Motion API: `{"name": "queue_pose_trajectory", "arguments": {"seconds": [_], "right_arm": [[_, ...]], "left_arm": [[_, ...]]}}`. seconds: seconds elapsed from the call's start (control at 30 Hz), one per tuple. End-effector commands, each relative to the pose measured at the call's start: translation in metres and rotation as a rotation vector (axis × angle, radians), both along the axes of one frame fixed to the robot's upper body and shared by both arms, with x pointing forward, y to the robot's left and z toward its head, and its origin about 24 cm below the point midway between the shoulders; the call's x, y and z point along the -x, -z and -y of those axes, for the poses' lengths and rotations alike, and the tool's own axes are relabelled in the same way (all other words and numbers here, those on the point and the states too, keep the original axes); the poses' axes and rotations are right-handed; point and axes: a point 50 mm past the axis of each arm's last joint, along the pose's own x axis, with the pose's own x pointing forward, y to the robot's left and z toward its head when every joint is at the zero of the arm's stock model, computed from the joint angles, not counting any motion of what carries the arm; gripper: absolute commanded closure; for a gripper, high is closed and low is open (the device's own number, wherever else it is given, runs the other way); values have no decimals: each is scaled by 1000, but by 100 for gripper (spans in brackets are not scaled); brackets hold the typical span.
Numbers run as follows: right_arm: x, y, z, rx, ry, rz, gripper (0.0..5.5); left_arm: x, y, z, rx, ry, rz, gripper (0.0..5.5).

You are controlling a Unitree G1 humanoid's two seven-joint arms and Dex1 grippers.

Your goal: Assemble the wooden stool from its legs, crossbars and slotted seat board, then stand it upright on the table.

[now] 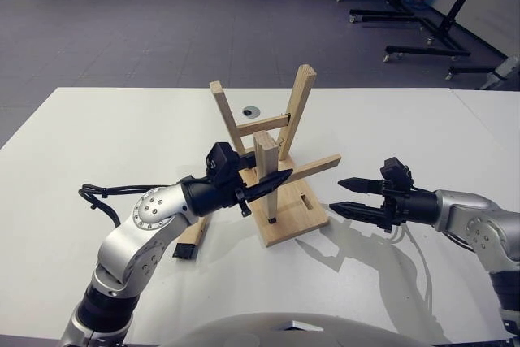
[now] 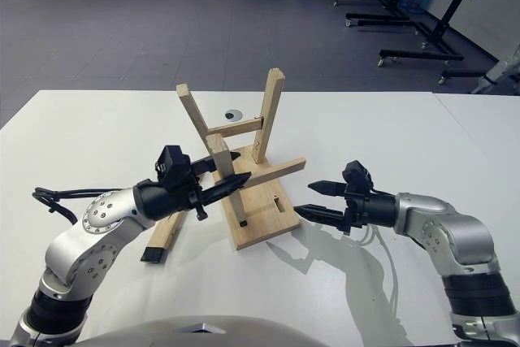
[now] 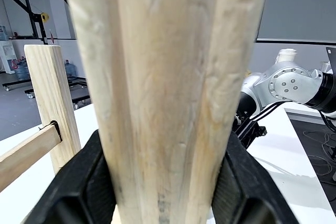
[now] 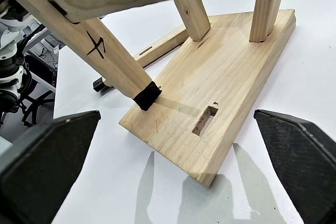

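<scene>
Clamping a pale wooden stool leg with a black foot cap (image 1: 265, 150), the left gripper (image 1: 280, 178) is holding its capped end down on the flat, rectangular, slotted wooden seat board (image 1: 299, 219), which is lying mid-table on the white table (image 1: 122, 136). Two more legs, joined by a wooden crossbar (image 1: 266, 126), are rising at the board's 12 o'clock. At its 3 o'clock, the right gripper (image 1: 335, 196) is hovering, fingers spread wide. A loose wooden leg (image 1: 192, 237) is lying at 9 o'clock.
</scene>
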Motion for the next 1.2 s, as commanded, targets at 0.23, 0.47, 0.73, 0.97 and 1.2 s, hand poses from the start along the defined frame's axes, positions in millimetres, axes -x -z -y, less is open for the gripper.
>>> {"name": "queue_pose_trajectory", "arguments": {"seconds": [0.23, 0.47, 0.73, 0.97, 1.2], "right_arm": [[1, 1, -3, 3, 7, 1, 10], [3, 3, -3, 0, 12, -2, 10], [5, 4, 2, 10, 33, -11, 10], [5, 5, 1, 5, 37, -15, 10], [5, 7, 0, 2, 40, -15, 10]], "left_arm": [[6, 9, -1, -113, 46, 31, 344], [12, 21, 3, -167, 51, 62, 344], [11, 63, -8, -218, -10, -36, 344], [16, 85, -14, -269, 11, -58, 344], [16, 86, -12, -301, 26, -19, 344]]}}
